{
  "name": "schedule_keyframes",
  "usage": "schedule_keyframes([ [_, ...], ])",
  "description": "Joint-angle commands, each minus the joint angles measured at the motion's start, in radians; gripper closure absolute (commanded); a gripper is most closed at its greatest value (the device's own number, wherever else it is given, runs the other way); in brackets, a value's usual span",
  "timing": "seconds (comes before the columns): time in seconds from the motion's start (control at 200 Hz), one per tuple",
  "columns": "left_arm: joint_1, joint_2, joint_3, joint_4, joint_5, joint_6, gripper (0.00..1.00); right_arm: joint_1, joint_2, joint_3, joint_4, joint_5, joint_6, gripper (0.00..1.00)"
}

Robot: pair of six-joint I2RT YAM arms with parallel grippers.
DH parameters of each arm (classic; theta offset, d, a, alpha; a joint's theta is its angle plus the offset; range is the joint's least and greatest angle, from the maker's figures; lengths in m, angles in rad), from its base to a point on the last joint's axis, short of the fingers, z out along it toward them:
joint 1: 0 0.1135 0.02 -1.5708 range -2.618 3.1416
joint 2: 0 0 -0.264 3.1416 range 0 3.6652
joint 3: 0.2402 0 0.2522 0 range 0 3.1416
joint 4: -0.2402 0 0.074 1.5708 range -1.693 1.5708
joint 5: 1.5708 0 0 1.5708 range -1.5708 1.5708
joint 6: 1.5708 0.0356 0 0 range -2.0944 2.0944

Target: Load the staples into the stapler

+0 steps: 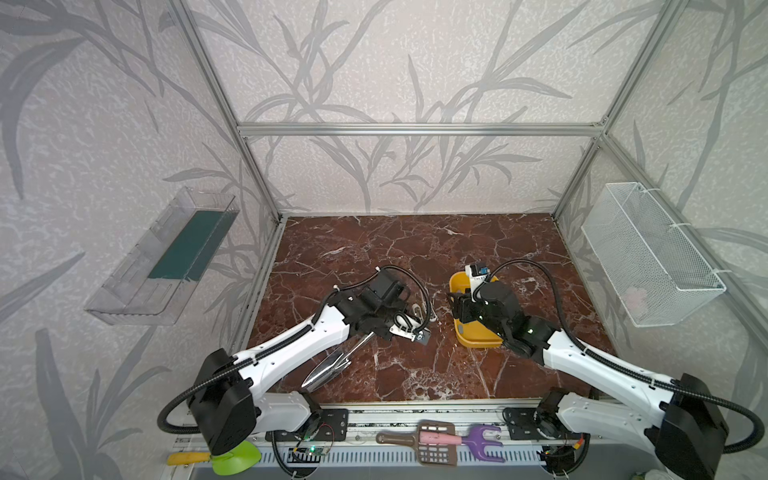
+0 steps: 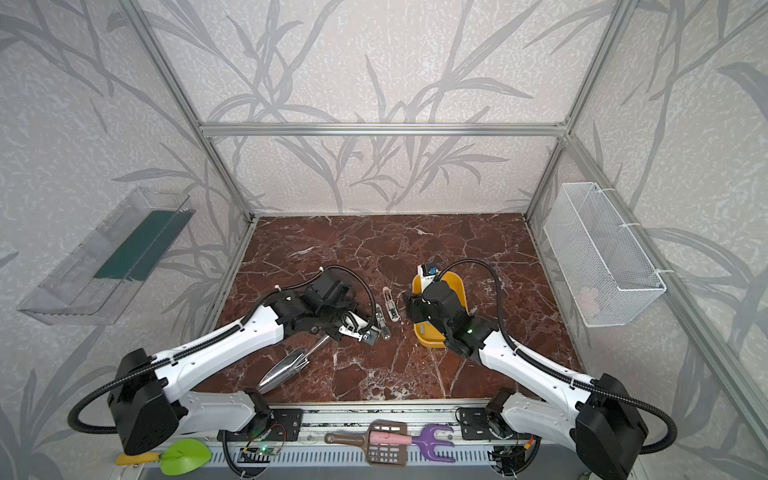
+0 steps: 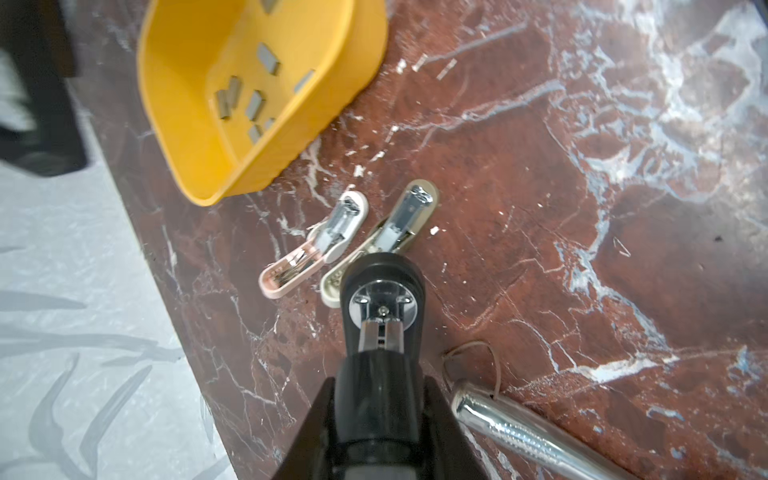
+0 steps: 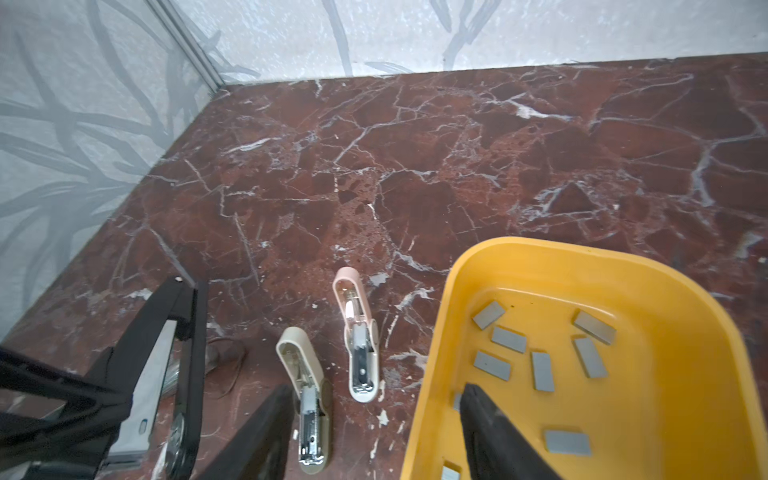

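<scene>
Right gripper (image 4: 378,388) is hanging with its jaws apart over the left wall of the yellow tray (image 4: 582,253). One finger is reaching inside the wall and the other is sitting outside it, gripping nothing. The staples (image 4: 543,371) are lying loose and flat on the tray floor, right of centre on the table. Just left of the tray, the beige stapler (image 4: 305,395) and the pink stapler (image 4: 359,345) are lying side by side, both hinged open. Left gripper (image 3: 380,374) is clamping a chrome-tipped black tool (image 3: 382,274) whose end is sitting over the beige stapler; whether it is touching, I cannot tell.

Each strip is looking light, thin and stiff. It is probably slippery on the smooth plastic and liable to snap at its glued joints under a hard squeeze. I am judging the best hold to be across the two long edges at mid-length, perhaps after nudging a strip against the wall.
</scene>
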Motion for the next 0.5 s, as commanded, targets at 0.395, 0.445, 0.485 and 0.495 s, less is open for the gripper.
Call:
schedule_keyframes([
  [0.395,0.041,-0.101,0.013,0.174,0.113,-0.163,1.0,0.018,0.039,-0.078,0.399,-0.449,-0.014,0.4],
  [0.445,0.048,-0.103,0.014,0.179,0.111,-0.17,1.0,0.018,0.039,-0.079,0.396,-0.446,-0.015,0.4],
  [0.485,0.052,-0.106,0.013,0.18,0.113,-0.172,1.0,0.018,0.039,-0.078,0.395,-0.442,-0.015,0.4],
  [0.495,0.053,-0.108,0.013,0.18,0.115,-0.172,1.0,0.018,0.039,-0.079,0.394,-0.44,-0.015,0.4],
])
